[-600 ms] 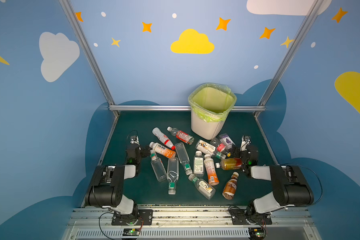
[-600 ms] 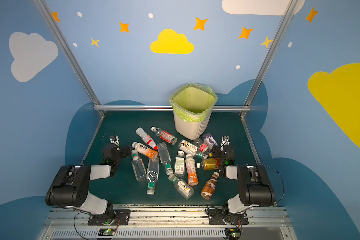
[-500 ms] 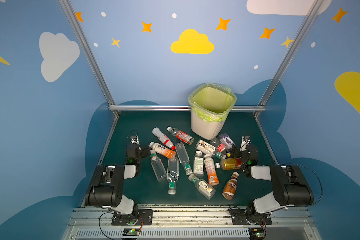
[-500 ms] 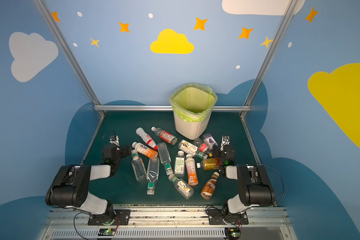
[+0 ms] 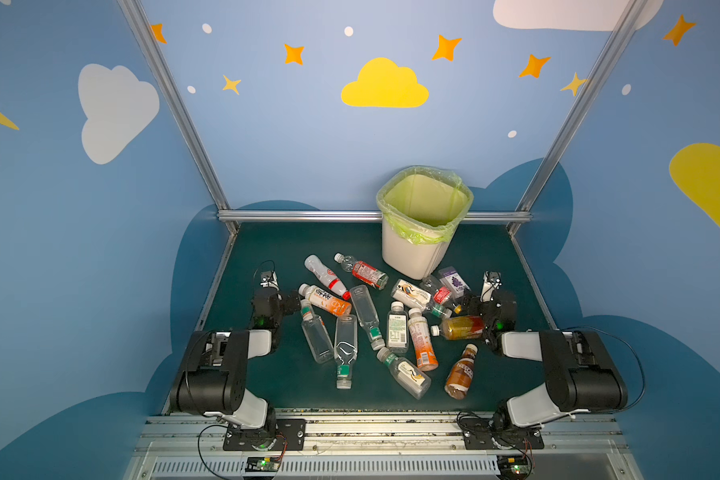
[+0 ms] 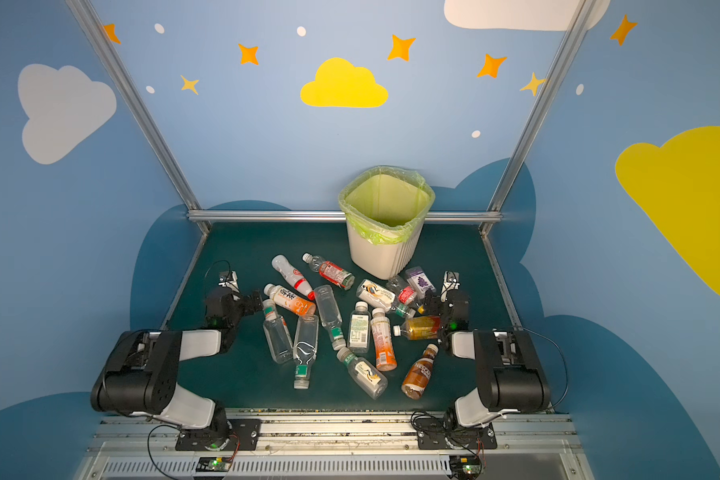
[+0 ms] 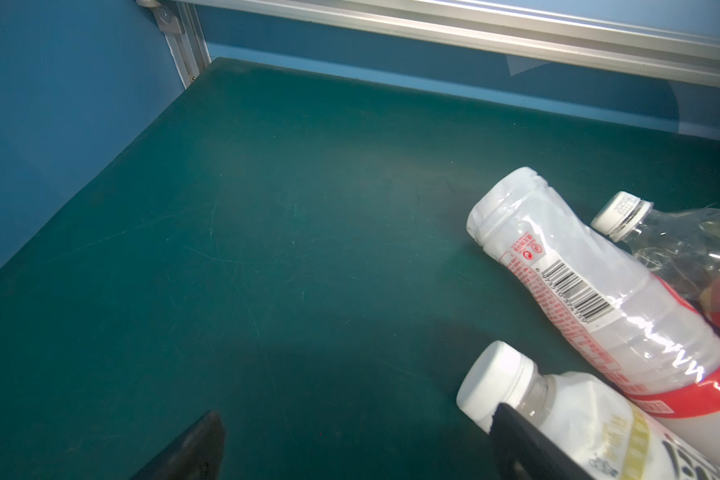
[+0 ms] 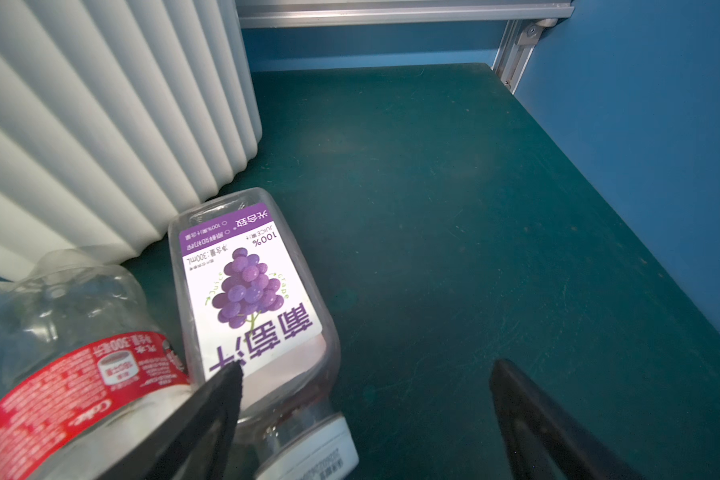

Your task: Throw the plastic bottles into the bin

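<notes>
Mostly out of frame: left tool (image 7: 356, 428).

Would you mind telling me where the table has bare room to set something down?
Bare table lies in the far left corner, between the back rail, the bin and the milky bottle. Another patch sits right of the bin, beyond the grape-juice bottle. The bottle pile crowds the middle.

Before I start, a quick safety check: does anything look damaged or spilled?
Minor only: the milky white bottle has a dented base, and the clear bottle beside it is crumpled. No spill shows; the bin stands upright.
</notes>
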